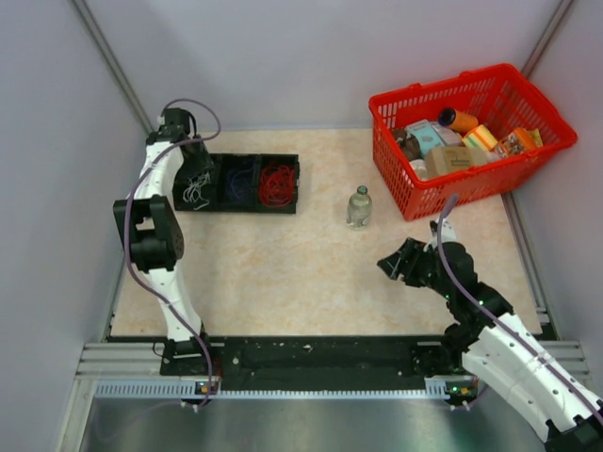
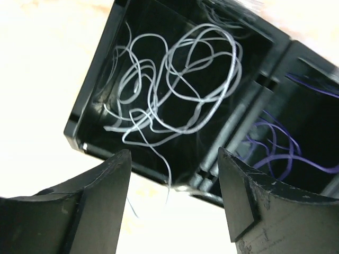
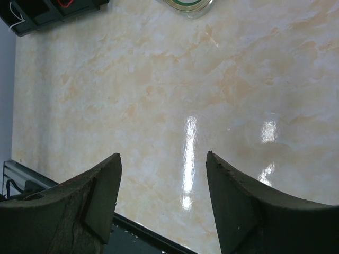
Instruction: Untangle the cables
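This is a robot lab test cell: plain grey panel walls [image 1: 311, 56] box in a marble-patterned tabletop [image 1: 301, 273]. An aluminium rail [image 1: 122, 358] along the bottom of the frame carries the left arm [image 1: 155, 235] and the right arm [image 1: 499, 330]. A red shopping basket [image 1: 471, 184] of props sits upper right.

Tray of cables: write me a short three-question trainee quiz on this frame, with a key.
1. True or false: the white cable lies in the middle compartment of the tray.
2. Which colour of cable lies in the compartment nearest the bottle?
3. The left hand is: A shut on the white cable; B open above the white cable; C open above the bottle.
Key: 1 false, it lies in an end compartment; 2 the red cable; 3 B.
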`<action>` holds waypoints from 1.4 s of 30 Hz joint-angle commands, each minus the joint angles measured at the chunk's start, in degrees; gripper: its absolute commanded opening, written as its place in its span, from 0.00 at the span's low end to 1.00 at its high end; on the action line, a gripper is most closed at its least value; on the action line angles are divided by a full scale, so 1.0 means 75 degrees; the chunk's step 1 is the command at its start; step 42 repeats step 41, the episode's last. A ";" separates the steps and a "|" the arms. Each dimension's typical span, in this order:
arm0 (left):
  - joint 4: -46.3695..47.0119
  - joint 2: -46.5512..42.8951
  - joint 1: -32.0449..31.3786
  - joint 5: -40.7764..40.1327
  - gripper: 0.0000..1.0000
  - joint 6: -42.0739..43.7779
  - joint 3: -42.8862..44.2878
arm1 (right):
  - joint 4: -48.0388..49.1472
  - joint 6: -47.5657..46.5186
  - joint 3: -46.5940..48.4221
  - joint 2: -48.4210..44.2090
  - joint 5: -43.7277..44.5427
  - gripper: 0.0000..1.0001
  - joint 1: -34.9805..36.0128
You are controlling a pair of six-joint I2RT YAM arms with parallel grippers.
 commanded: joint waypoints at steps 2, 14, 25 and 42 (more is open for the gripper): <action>0.0663 -0.1661 -0.0018 0.0958 0.72 -0.0741 -0.0943 | 0.0423 -0.0221 0.0193 0.0287 -0.0094 0.64 -0.0037; 0.4046 -0.6580 -0.2884 0.3396 0.81 -0.0193 -0.4774 | -0.0056 -0.1005 0.1060 0.0650 0.0327 0.65 -0.0037; 0.5351 -1.0356 -0.5327 0.3995 0.84 0.1133 -0.4989 | -0.0866 -0.2962 0.3812 -0.0227 0.1803 0.91 -0.0037; 0.5257 -1.2023 -0.5315 0.3304 0.91 0.1743 -0.4191 | -0.0785 -0.4673 0.6335 -0.2032 0.3093 0.99 -0.0037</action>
